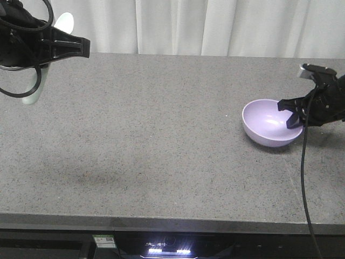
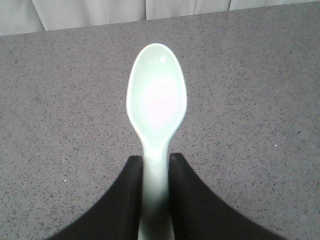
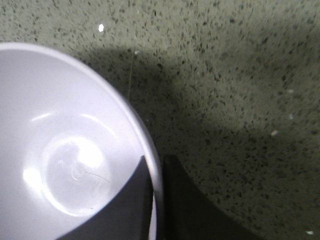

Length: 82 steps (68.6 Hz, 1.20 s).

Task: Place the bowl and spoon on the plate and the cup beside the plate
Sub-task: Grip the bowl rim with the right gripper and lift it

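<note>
No writing can be read. A small green-and-white label (image 1: 102, 240) is stuck on the dark panel (image 1: 48, 246) under the table (image 1: 161, 162) edge. It is nearer the camera than the left gripper (image 1: 81, 47) and slightly toward the right gripper (image 1: 289, 114). Its print and square code are too small to make out. Just beside it, toward the right gripper, a lit strip (image 1: 167, 251) shows white marks, too blurred to read.

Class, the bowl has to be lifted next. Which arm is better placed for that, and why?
Right. The right hand pinches the rim of the bowl from inside and outside. The left hand is far off and shut on the spoon.
</note>
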Motion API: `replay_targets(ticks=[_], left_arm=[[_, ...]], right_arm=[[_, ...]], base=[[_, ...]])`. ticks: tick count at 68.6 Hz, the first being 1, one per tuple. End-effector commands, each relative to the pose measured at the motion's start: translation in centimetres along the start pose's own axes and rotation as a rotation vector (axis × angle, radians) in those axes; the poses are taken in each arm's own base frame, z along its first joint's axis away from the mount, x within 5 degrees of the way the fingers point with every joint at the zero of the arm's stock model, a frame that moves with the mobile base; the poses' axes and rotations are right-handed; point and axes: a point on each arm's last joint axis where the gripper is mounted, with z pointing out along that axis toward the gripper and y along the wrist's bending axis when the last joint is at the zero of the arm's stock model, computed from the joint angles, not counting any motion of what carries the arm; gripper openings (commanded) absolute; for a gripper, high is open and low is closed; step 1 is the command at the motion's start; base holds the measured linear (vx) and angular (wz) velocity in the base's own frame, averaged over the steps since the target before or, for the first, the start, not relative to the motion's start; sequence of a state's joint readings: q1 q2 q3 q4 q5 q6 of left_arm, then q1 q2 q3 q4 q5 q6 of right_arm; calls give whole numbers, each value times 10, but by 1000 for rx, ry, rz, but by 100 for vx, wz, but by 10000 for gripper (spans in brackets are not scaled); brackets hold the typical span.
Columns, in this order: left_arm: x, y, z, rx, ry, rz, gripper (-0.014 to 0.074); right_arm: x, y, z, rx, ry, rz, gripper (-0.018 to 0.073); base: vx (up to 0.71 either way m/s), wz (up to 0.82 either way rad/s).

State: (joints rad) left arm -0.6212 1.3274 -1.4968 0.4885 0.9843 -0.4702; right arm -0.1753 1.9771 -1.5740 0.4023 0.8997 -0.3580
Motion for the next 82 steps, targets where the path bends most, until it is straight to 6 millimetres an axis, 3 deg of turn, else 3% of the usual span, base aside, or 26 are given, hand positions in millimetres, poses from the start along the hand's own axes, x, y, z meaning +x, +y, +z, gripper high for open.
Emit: replay_targets(ticks=[1,10,17,27,37,44,60,82], left_arm=[[-10,6,-15,5,-97,-3,-7],[-10,6,-15,5,-97,-3,-7],[-10,6,-15,5,-97,-3,-7],[-10,6,-15,5,-97,-3,-7],[-10,6,-15,5,-97,-3,-7],[-10,6,-15,5,-97,-3,-7],[-10,6,-15,5,-97,-3,-7],[-10,6,-15,5,-97,-3,-7]], right_arm=[[-24,17,-64,14,-211,-46,-4],[-32,36,-120,13,-351,-92,-4],[-26,54,-170,4,-471,-128,-4],[1,81,-236,-3,-612,-203,-4],[39,99,-278,10,-699,-261,-4],[69,106,-290,17,-716,-279,-4],[131,110,-287,28,-735,-265,-4],[162,118,-306,52,-834,-287,-4]], base=[[0,0],[0,0],[0,0],[0,0],[0,0],[0,0],[0,0],[0,0]])
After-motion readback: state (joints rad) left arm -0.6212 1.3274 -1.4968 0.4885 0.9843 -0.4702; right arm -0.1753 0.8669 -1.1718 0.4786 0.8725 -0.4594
